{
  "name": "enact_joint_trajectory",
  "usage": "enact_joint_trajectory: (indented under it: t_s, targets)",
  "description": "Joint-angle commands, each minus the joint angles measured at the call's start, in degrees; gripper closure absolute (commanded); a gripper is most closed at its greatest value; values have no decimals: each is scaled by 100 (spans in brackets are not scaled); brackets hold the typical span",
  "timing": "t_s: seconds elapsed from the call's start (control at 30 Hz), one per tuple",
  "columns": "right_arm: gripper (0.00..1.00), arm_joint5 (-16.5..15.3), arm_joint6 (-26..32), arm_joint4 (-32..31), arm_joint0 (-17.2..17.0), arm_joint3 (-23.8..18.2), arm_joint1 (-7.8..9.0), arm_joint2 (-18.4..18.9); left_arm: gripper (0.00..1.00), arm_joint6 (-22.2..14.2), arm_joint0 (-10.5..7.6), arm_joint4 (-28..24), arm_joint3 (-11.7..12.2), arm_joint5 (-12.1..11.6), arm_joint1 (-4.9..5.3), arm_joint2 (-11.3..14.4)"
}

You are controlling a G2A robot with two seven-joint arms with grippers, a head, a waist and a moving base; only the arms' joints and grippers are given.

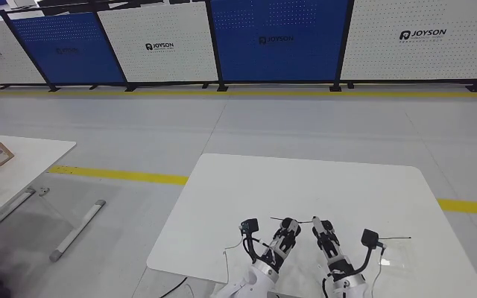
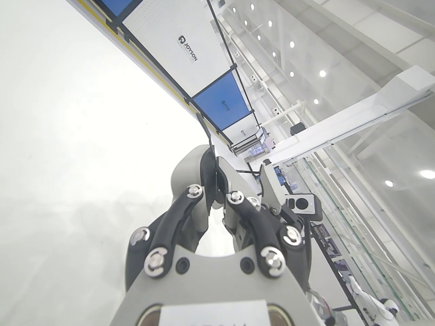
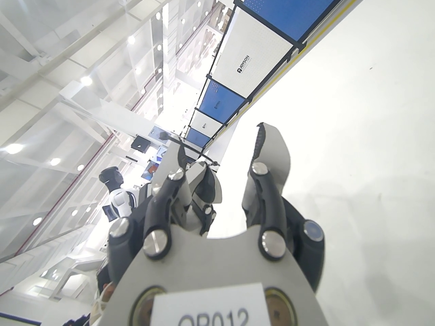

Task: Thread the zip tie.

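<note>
Left gripper (image 2: 214, 166) pinched tight on black zip tie (image 1: 277, 219). Right gripper (image 3: 222, 140) spread wide, holding nothing. Logo print on background panels (image 1: 160, 45).

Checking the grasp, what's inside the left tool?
A thin black zip tie is pinched inside the left tool, which is shut on it; the strap sticks out beyond it. The stretch inside the grip is covered.
</note>
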Motion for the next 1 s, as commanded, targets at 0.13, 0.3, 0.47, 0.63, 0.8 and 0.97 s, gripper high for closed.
enact_joint_trajectory:
  t_s: [0.13,0.3,0.47,0.63,0.8,0.97]
  targets:
    - [100,-35,-36,-45,-20,-9,4,10,100,47,-16,-11,20,31,-18,9]
    - [100,-73,-81,-79,-44,-30,5,9,100,69,-12,-9,19,19,-26,8]
    - [100,-93,-100,-125,-61,-45,7,2,100,8,2,60,-3,-43,-24,23]
    - [100,-59,-37,-169,-63,-73,12,0,100,-44,20,138,-23,-96,-18,31]
    - [100,-80,65,-107,-77,-102,21,18,100,-83,40,197,-34,-137,-14,41]
    - [100,-44,56,-153,-92,-96,28,45,91,-91,45,218,-35,-88,-16,37]
